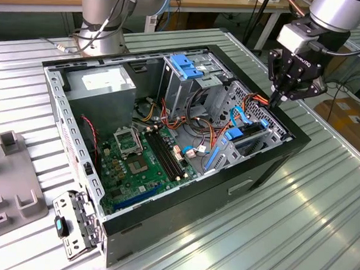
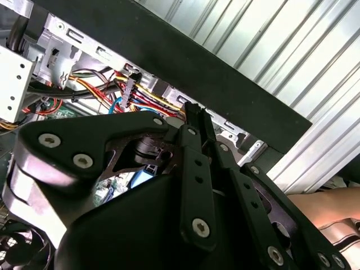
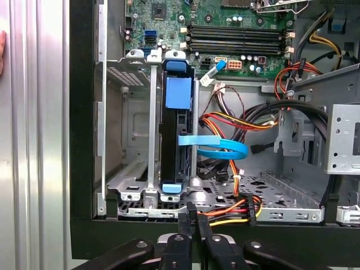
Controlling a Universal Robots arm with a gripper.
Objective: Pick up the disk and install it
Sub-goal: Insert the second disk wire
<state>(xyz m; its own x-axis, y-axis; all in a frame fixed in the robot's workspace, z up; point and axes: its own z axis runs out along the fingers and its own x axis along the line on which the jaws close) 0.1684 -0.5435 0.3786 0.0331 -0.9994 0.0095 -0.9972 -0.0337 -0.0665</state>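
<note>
Hovering above the case's edge (image 1: 271, 150), the fingers (image 1: 276, 97) point down, nearly closed, holding cable wires.

The disk (image 3: 177, 140), blue-railed, stands on edge, apparently seated in its bay (image 3: 135, 194).

The robot's silver-grey jointed arm (image 1: 334, 13) reaches in from the upper part of the exterior view's right and bends downward at the wrist. A light-grey boxy wrist module (image 1: 305, 37) sits below the last joint and carries the black metal two-finger gripper (image 1: 277, 97), which points down and slightly toward the exterior view's left. In both wrist views its slim black fingers (image 3: 190, 222) lie close together, tips nearly meeting, with cable wires between them. The black linkage bars (image 2: 194, 185) fold inward.
</note>
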